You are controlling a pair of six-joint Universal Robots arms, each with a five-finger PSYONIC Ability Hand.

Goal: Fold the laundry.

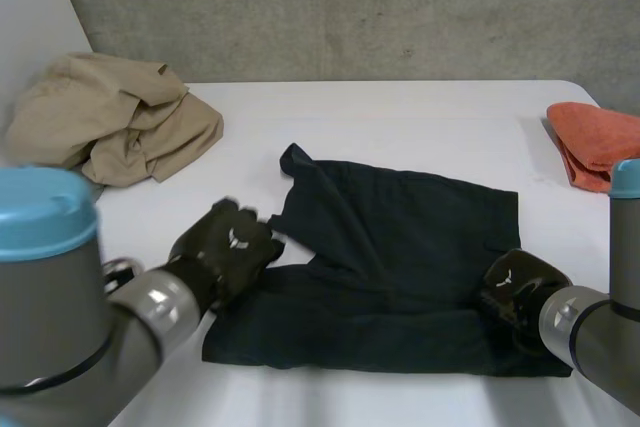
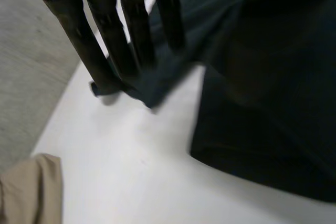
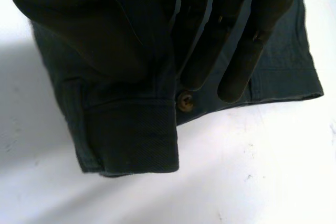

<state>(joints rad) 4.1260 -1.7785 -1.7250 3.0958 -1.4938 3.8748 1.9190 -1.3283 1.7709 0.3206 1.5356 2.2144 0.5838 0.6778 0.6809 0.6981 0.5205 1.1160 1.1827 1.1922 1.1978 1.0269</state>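
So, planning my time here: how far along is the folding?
Done: the dark navy garment lies partly folded, one flap turned over. In hand: the left hand is moving above its left edge, the right hand on its near right corner. Left: the crumpled beige garment, maybe the orange cloth.

On the table the trousers lie in the middle, a garment heap behind-left, a towel behind-right

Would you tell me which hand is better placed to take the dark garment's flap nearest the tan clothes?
Probably the left hand: its straight fingers reach that flap of the dark garment. The right hand lies over the buttoned waistband at the opposite side.
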